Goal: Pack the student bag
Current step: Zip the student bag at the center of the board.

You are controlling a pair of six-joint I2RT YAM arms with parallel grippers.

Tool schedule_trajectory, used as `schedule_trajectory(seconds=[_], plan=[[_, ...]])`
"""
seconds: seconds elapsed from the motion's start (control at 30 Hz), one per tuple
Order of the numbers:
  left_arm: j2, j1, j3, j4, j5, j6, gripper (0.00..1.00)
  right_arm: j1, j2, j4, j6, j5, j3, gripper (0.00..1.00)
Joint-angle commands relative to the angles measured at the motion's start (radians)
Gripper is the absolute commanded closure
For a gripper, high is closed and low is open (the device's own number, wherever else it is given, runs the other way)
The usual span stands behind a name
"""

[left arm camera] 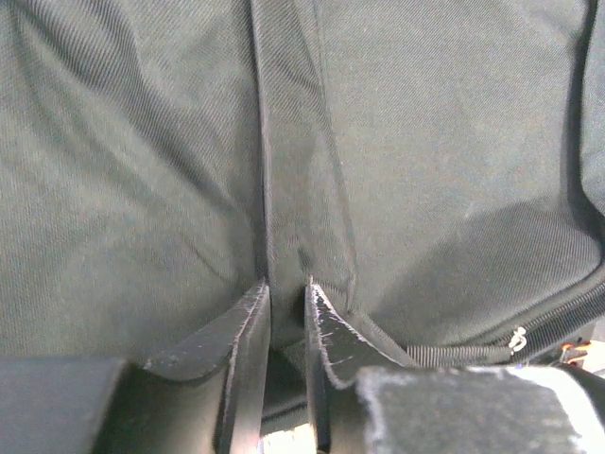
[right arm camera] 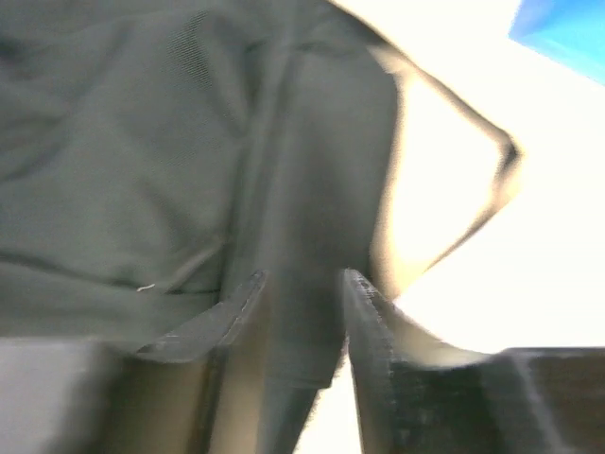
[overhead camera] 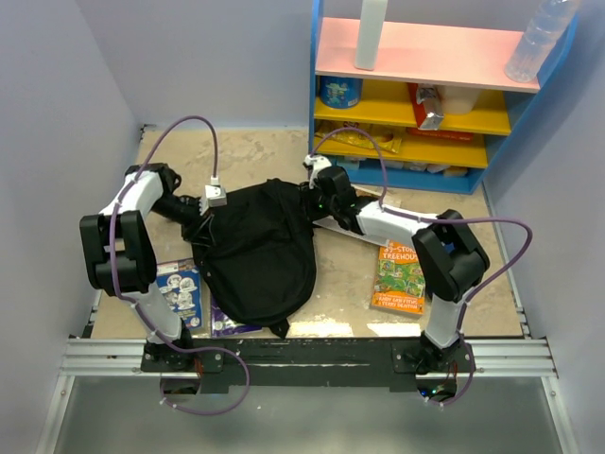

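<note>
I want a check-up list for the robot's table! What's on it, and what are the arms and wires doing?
Surface: beige table, patchy.
Job's things: student bag lies mid-table between the arms.
Clutter: Treehouse book right of it; blue booklet left; purple item partly under it.
Grippers: left gripper is slightly open at a bag fold; right gripper has fabric between its fingers, blurred, grip unclear.
Cables: purple cables loop over both arms.
Surroundings: coloured shelf behind, clear bottle on top.

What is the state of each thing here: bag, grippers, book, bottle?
student bag: lying flat on the table
left gripper: slightly open at a fold of the student bag
right gripper: jaws apart around bag fabric, grip unclear
Treehouse book: closed, flat, cover up
plastic bottle: standing on the shelf
</note>
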State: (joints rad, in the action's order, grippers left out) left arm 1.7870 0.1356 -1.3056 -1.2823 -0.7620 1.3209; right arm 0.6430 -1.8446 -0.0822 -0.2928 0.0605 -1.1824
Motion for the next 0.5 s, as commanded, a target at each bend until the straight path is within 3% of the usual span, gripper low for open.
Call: schedule_trajectory(seconds=[0.0, 0.07, 0.13, 0.33, 0.47], plan=[[-0.038, 0.038, -0.038, -0.035, 0.003, -0.008, 0.72, -0.042, 0.028, -0.022, 0.024, -0.102, -0.060, 0.46], [-0.037, 0.059, -0.046, -0.035, -0.014, -0.014, 0.71, -0.048, 0.018, 0.011, 0.034, -0.119, -0.088, 0.34], [-0.038, 0.071, -0.050, -0.034, -0.028, -0.023, 0.71, -0.046, -0.014, 0.030, 0.038, -0.131, -0.135, 0.31], [-0.074, 0.082, -0.004, -0.034, -0.056, -0.045, 0.71, -0.049, -0.106, 0.102, 0.037, -0.122, -0.223, 0.35], [-0.107, 0.081, 0.040, -0.034, -0.066, -0.042, 0.67, -0.051, -0.096, 0.139, 0.038, -0.135, -0.174, 0.42]])
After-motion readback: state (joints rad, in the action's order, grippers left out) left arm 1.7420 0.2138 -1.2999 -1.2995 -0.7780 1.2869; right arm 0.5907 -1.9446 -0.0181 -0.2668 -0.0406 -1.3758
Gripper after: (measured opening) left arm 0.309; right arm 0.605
